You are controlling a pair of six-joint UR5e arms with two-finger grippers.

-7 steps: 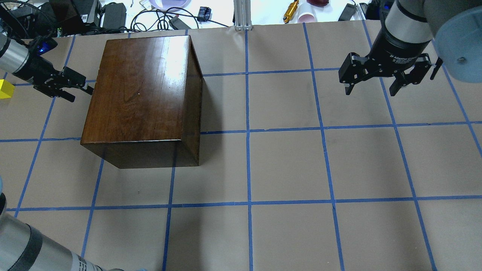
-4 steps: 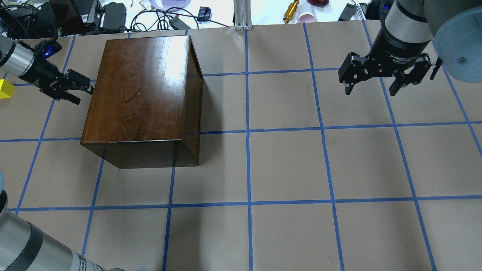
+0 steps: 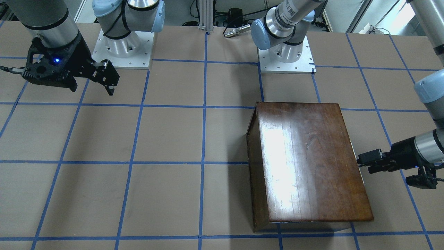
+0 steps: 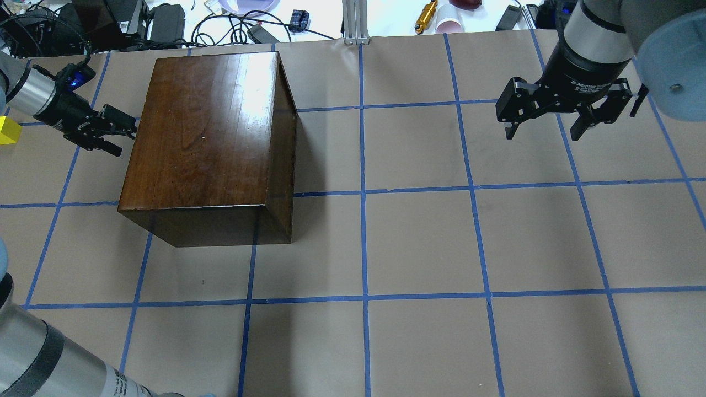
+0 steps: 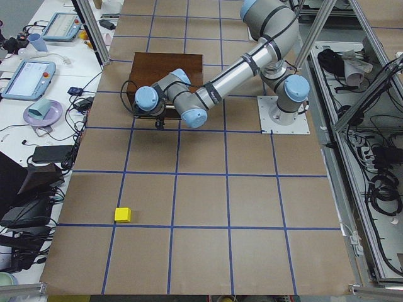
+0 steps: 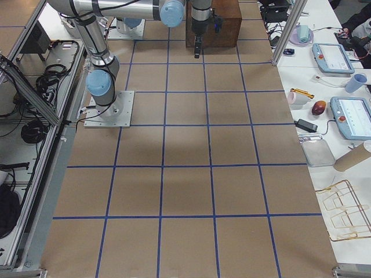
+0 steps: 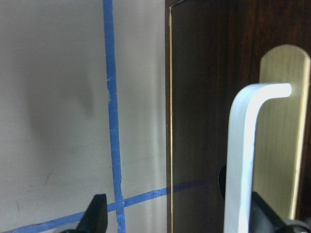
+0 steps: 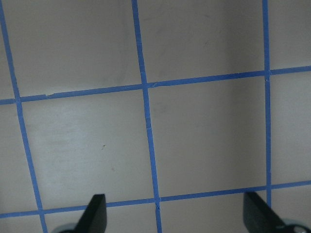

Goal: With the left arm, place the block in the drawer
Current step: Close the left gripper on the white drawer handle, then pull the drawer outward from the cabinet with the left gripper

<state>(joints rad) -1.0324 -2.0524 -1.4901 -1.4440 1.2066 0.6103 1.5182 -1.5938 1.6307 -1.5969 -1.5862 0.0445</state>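
Note:
The yellow block (image 4: 8, 131) lies on the table at the far left, behind my left gripper; it also shows in the exterior left view (image 5: 123, 214). The dark-brown wooden box (image 4: 209, 132) has its drawer shut. The left wrist view shows the drawer's dark front panel (image 7: 204, 97) and its metal pull (image 7: 243, 160). My left gripper (image 4: 126, 134) is open and empty, right at that face, with the pull between its fingers near one fingertip (image 7: 265, 213). My right gripper (image 4: 546, 129) hangs open and empty over the far right of the table.
Blue tape lines grid the brown table cover (image 4: 419, 242). Cables, chargers and small items lie beyond the far edge (image 4: 231, 22). The arm bases (image 3: 121, 45) stand on the robot's side of the table.
My left gripper has barely moved. The block, the box and the right arm have not moved.

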